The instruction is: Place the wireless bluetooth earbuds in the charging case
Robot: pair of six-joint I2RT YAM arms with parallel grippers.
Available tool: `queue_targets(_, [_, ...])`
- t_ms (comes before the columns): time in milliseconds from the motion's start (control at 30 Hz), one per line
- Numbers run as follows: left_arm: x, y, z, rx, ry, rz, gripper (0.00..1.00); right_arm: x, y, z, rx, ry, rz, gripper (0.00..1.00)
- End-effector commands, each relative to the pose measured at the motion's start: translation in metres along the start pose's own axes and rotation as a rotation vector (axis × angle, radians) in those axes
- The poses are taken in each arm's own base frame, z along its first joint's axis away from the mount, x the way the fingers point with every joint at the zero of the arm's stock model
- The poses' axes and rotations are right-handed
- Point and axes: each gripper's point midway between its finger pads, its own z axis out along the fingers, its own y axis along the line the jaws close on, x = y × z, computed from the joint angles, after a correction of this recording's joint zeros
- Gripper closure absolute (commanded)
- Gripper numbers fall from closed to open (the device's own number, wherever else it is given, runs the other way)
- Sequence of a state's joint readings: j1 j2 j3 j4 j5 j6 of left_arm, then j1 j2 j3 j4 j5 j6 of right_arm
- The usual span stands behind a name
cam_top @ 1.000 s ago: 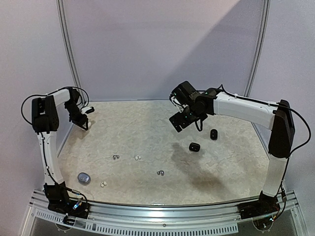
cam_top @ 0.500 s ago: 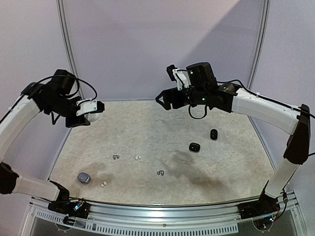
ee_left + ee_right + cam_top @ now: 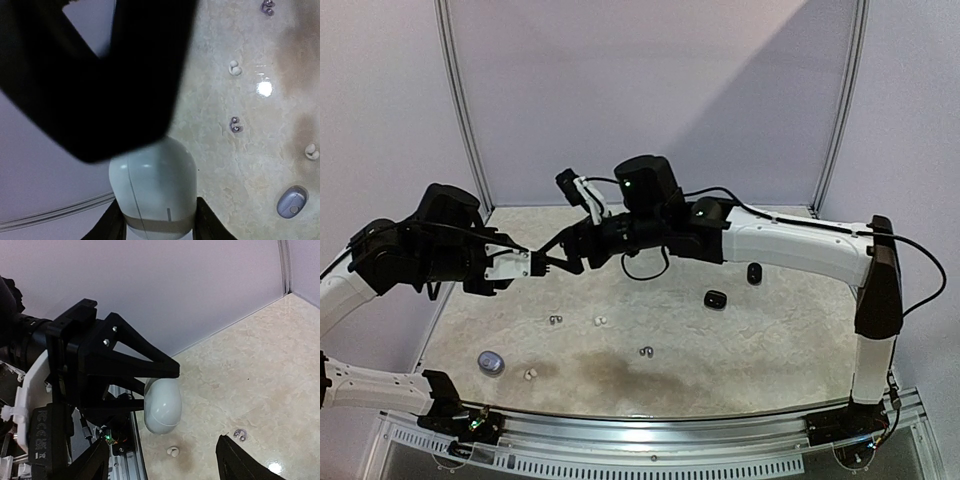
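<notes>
Beige marbled worktop [image 3: 770, 340], lilac walls [image 3: 720, 100] all round. Left tool [image 3: 159, 227] has a white case [image 3: 152, 180] pinched; right tool [image 3: 164, 440] sits spread wide just beside it, empty.

The charging case [image 3: 152, 182] sits between the left gripper's [image 3: 159, 215] fingers [image 3: 111, 229], just ahead of the gap between the right gripper's [image 3: 164, 442] fingers [image 3: 237, 464]. On the table [image 3: 225, 165], right of the left fingers, lie scattered earbuds [image 3: 235, 67] and a second case [image 3: 292, 201].
</notes>
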State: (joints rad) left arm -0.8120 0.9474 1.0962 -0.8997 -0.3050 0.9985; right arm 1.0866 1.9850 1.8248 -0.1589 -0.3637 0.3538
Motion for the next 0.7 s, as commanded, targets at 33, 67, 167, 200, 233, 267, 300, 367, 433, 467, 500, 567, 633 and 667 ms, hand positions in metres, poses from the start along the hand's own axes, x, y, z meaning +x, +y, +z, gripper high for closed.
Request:
queue_targets(33, [-0.005,0.006,0.003,-0.052,-0.002,-0.013,1.0,0.006,0.008,0.019,-0.094,0.021,0.05,0.31])
queue_targets(67, [-0.006,0.006,0.004,-0.056,-0.005,-0.012,1.0,0.006,0.009,0.021,-0.101,0.025,0.052,0.32])
queue_targets(167, [-0.008,0.007,0.005,-0.062,-0.008,-0.009,1.0,0.009,0.011,0.03,-0.123,0.039,0.061,0.35])
queue_targets(200, [-0.008,0.006,0.006,-0.061,-0.009,-0.008,1.0,0.011,0.011,0.033,-0.13,0.045,0.064,0.37])
queue_targets(233, [-0.009,0.007,0.006,-0.063,-0.012,-0.007,1.0,0.012,0.01,0.036,-0.135,0.048,0.07,0.38])
queue_targets(267, [-0.01,0.006,0.006,-0.063,-0.014,-0.006,1.0,0.014,0.009,0.039,-0.137,0.054,0.076,0.38])
queue_targets(300, [-0.011,0.006,0.005,-0.063,-0.017,-0.002,1.0,0.013,0.009,0.04,-0.14,0.05,0.076,0.39])
queue_targets(367, [-0.012,0.005,0.006,-0.061,-0.019,0.001,1.0,0.015,0.006,0.044,-0.139,0.05,0.08,0.43])
queue_targets(433, [-0.012,0.005,0.005,-0.063,-0.021,0.003,1.0,0.016,0.005,0.046,-0.138,0.049,0.081,0.55])
queue_targets(467, [-0.013,0.005,0.005,-0.065,-0.022,0.001,1.0,0.016,0.005,0.047,-0.138,0.051,0.083,0.6])
queue_targets(500, [-0.014,0.006,0.005,-0.068,-0.025,0.0,1.0,0.017,0.004,0.047,-0.139,0.052,0.083,0.64])
queue_targets(567, [-0.015,0.007,0.004,-0.073,-0.033,0.0,1.0,0.017,0.005,0.048,-0.145,0.054,0.083,0.72])
queue_targets(633, [-0.017,0.007,0.004,-0.072,-0.037,0.005,1.0,0.018,0.005,0.05,-0.149,0.058,0.084,0.87])
queue_targets(667, [-0.017,0.006,0.003,-0.07,-0.039,0.005,1.0,0.018,0.005,0.05,-0.148,0.057,0.083,0.98])
